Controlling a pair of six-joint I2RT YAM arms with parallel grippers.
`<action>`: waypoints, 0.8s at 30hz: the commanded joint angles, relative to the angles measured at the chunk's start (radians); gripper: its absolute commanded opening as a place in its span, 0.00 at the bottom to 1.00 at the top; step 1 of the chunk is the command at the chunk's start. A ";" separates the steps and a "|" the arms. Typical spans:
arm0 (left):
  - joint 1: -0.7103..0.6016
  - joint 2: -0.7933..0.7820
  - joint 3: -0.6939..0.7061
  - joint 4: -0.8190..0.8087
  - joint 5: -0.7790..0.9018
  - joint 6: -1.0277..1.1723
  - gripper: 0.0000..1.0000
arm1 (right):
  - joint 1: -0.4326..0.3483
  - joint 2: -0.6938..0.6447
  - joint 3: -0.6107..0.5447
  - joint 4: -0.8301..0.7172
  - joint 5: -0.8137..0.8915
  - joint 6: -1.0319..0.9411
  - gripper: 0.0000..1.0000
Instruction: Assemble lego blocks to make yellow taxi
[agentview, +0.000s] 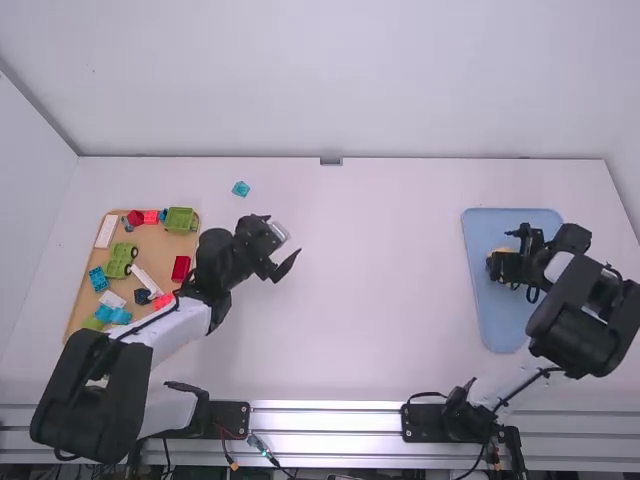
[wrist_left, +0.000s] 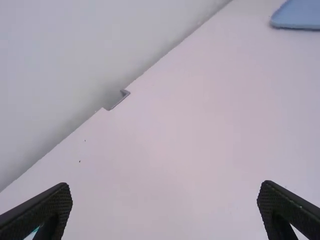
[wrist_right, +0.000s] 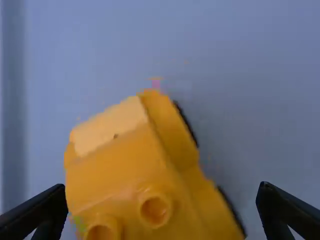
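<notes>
Left of the table's middle, my left gripper (agentview: 284, 248) stands open above bare table; in the left wrist view the same gripper (wrist_left: 165, 210) has its fingers wide apart with nothing between them. Over the blue tray (agentview: 495, 318) is my right gripper (agentview: 502, 255). Part of a yellow block piece (agentview: 500, 251) shows beside it. The right wrist view shows the yellow car-shaped block (wrist_right: 150, 170) on the tray's surface, with two round studs and dark wheels along one side. Around its near end my right gripper (wrist_right: 162, 207) is open, its right finger apart from the block.
At the left, an orange-brown tray (agentview: 85, 300) holds several loose red, green, blue and white blocks. A small teal block (agentview: 240, 188) lies on the table beyond the left arm. A small metal bracket (agentview: 331, 161) sits at the table's back edge.
</notes>
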 joint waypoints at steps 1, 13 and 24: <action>-0.002 -0.016 0.048 -0.035 -0.062 -0.151 0.99 | 0.050 -0.081 0.053 -0.069 0.120 0.109 0.99; -0.002 -0.193 0.273 -0.516 -0.095 -0.235 0.99 | 0.409 -0.384 0.171 -0.333 0.312 0.222 0.99; 0.043 -0.387 0.236 -0.623 -0.136 -0.280 0.94 | 0.617 -0.618 0.138 -0.336 0.367 0.266 0.95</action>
